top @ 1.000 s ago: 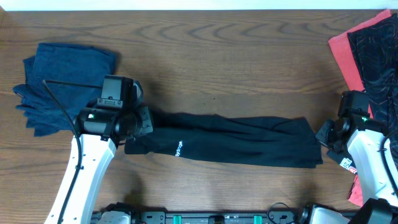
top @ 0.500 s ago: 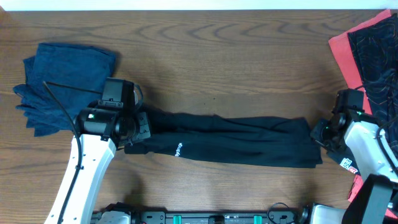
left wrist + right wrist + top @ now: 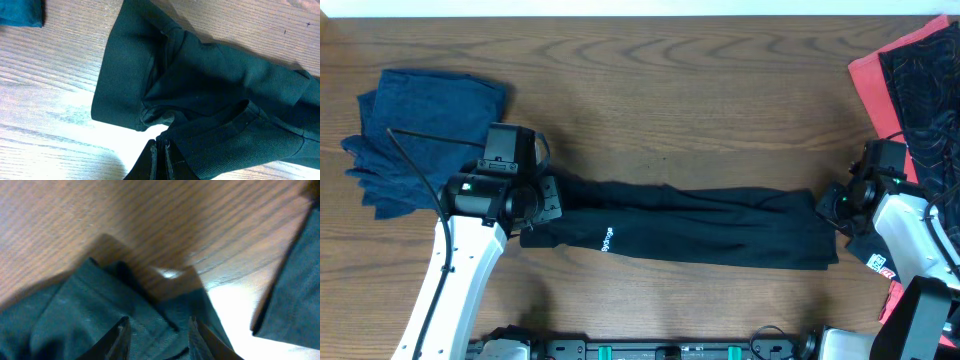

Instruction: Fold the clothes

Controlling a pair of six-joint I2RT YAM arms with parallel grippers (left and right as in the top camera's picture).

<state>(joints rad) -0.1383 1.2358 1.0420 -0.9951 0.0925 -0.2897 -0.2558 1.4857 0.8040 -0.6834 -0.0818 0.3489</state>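
Observation:
The long black garment [image 3: 700,225] lies stretched left to right along the front of the table, its small white logo [image 3: 607,240] near the left end. My left gripper [image 3: 542,205] sits at that left end. In the left wrist view the left gripper [image 3: 161,147] is shut, with a fold of the black fabric [image 3: 200,80] pinched at its tips. My right gripper [image 3: 830,208] is at the garment's right end. In the right wrist view the right gripper [image 3: 157,330] is open, its jaws standing over the black cloth [image 3: 75,310] just above it.
A crumpled navy blue garment [image 3: 420,130] lies at the back left, close behind the left arm. A coral-red garment [image 3: 875,90] with a patterned black one [image 3: 925,90] on top lies at the right edge, beside the right arm.
My right gripper has moved left and slightly back, onto the black garment's right end. The left gripper has stayed almost still at the left end.

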